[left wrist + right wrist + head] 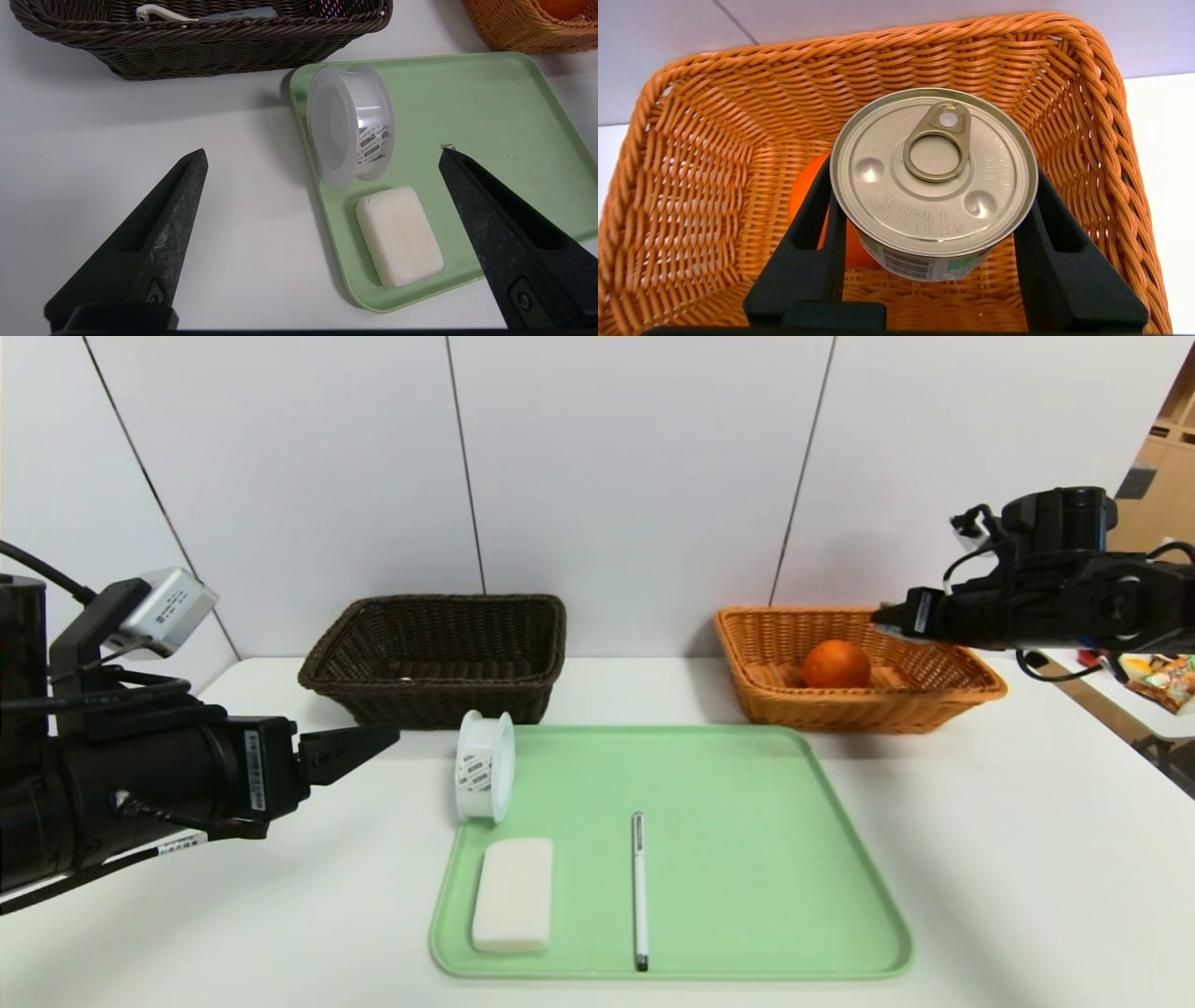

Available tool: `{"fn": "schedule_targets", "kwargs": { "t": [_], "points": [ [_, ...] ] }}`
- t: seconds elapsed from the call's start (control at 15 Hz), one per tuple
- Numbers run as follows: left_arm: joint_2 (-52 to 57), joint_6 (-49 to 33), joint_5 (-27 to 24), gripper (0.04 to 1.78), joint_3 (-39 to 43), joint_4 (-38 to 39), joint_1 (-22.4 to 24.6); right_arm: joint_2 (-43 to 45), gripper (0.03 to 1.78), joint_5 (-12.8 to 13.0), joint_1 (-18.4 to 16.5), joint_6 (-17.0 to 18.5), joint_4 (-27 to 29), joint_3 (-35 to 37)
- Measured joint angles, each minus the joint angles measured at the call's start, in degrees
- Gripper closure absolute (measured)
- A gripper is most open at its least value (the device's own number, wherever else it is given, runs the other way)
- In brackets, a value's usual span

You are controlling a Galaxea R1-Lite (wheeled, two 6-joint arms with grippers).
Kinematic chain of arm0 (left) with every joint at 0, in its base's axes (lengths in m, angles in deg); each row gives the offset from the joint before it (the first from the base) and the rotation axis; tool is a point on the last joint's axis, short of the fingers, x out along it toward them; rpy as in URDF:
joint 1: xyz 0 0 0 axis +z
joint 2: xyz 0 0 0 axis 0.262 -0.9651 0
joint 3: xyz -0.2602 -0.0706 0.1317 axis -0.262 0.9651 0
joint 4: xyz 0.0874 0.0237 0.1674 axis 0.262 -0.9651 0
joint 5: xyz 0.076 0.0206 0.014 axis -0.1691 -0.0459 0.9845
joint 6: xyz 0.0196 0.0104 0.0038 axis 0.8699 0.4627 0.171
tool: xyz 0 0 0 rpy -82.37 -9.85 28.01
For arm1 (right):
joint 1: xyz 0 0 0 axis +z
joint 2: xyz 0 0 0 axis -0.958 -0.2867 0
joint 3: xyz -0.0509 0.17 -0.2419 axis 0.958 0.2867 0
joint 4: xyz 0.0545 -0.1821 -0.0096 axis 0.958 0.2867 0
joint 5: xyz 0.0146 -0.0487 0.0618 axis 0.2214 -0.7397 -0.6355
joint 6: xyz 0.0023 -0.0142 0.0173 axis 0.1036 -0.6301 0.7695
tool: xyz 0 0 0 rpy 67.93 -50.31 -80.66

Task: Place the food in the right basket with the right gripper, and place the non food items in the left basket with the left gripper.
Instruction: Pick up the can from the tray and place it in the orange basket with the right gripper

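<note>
Between the right claw's (934,219) fingers, a can (934,172) hangs over the orange basket (691,154).

I have the right gripper (931,219) clamped on a tin can (934,172), one black finger (817,233) pressed against each side of it, the ring-pull lid facing my wrist camera. Beyond the can lies the orange wicker basket (705,154), its woven walls surrounding my hand. An orange fruit (805,186) sits on the basket floor, mostly hidden behind the can and one finger.
</note>
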Motion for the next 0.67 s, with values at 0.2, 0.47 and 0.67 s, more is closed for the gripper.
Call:
{"fn": "schedule_targets", "kwargs": {
  "t": [0.2,0.47,0.67],
  "points": [
    [0.0,-0.02,0.0,0.07,0.05,0.02,0.0,-2.6,0.84,0.28,-0.33,0.05,0.16,-2.49],
    [0.0,-0.02,0.0,0.07,0.11,0.02,0.0,-5.42,0.84,1.43,-0.46,0.02,0.3,-4.36],
    [0.04,-0.02,0.0,0.07,0.11,0.02,0.0,-6.31,0.7,1.77,-0.49,-0.06,0.27,-4.72]
  ]
}}
